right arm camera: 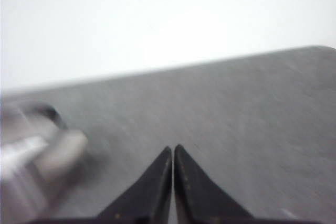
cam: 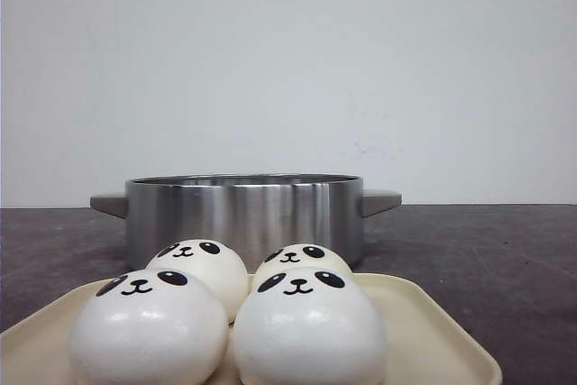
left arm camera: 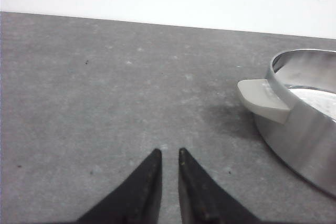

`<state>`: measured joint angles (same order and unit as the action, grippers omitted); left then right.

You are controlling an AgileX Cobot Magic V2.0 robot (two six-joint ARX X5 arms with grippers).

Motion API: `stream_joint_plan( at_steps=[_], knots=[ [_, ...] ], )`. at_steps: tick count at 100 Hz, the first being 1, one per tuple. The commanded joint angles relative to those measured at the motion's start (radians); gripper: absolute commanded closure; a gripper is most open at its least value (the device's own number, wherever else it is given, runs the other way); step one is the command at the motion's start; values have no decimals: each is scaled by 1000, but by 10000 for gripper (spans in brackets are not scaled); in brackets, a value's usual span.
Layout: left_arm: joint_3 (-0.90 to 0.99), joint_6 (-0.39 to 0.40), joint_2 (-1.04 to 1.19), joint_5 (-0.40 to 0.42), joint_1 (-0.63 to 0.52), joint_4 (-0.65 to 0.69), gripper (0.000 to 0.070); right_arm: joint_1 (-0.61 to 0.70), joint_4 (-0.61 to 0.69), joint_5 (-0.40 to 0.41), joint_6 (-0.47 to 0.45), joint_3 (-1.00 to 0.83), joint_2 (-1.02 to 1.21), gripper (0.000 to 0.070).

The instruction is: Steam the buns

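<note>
Several glossy white buns with black panda faces sit close together on a cream tray (cam: 437, 335) at the front of the table: two in front (cam: 149, 331) (cam: 308, 331) and two behind (cam: 203, 268) (cam: 299, 259). Behind the tray stands a steel steamer pot (cam: 243, 214) with grey side handles. Neither gripper shows in the front view. My left gripper (left arm camera: 169, 153) hovers over bare table beside the pot's handle (left arm camera: 262, 98), slightly open with a narrow gap and nothing in it. The fingertips of my right gripper (right arm camera: 172, 149) are together, shut on nothing, with the pot's other handle (right arm camera: 58, 153) blurred to one side.
The tabletop (cam: 487, 241) is dark grey stone-like, and a plain white wall rises behind it. The pot's rim and shiny inside (left arm camera: 310, 90) show in the left wrist view. The right wrist view is smeared by motion.
</note>
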<state>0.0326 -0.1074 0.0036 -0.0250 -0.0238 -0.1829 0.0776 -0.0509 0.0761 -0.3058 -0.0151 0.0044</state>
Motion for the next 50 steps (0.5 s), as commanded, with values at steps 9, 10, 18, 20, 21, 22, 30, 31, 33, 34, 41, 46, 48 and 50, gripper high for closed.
stream_joint_plan(
  at_steps=[9, 10, 18, 20, 21, 22, 30, 31, 33, 34, 41, 46, 48, 50],
  knots=[
    [26, -294, 0, -14, 0, -12, 686, 1, -135, 35, -191, -10, -1, 699],
    [32, -325, 0, -17, 0, -13, 687, 1, -136, 43, -204, -16, -1, 699],
    [95, -501, 0, -87, 0, -9, 687, 1, -77, 88, -286, -81, 4, 699],
    [114, -528, 2, -120, 0, -3, 687, 1, -49, 98, -298, -104, 10, 699],
    [124, -538, 3, -138, 0, -2, 687, 1, -42, 101, -299, -111, 12, 699],
    [135, -544, 4, -155, 0, -1, 687, 2, -27, 108, -301, -124, 16, 699],
    [240, -520, 38, -273, -5, -14, 685, 2, 92, 161, -294, -254, 68, 699],
    [256, -510, 44, -284, -5, -19, 685, 2, 103, 168, -288, -271, 77, 699],
    [289, -490, 58, -301, -5, -37, 685, 2, 124, 182, -277, -305, 97, 699],
    [306, -479, 66, -306, -5, -46, 685, 2, 133, 188, -269, -322, 107, 699],
    [442, -406, 146, -308, -5, -132, 685, 2, 183, 221, -211, -449, 187, 699],
    [543, -340, 219, -309, -5, -179, 685, 3, 211, 245, -159, -547, 250, 699],
    [583, -312, 250, -309, -5, -195, 685, 4, 222, 253, -138, -586, 276, 699],
    [623, -285, 282, -312, -5, -211, 686, 5, 238, 262, -116, -627, 302, 700]
  ],
)
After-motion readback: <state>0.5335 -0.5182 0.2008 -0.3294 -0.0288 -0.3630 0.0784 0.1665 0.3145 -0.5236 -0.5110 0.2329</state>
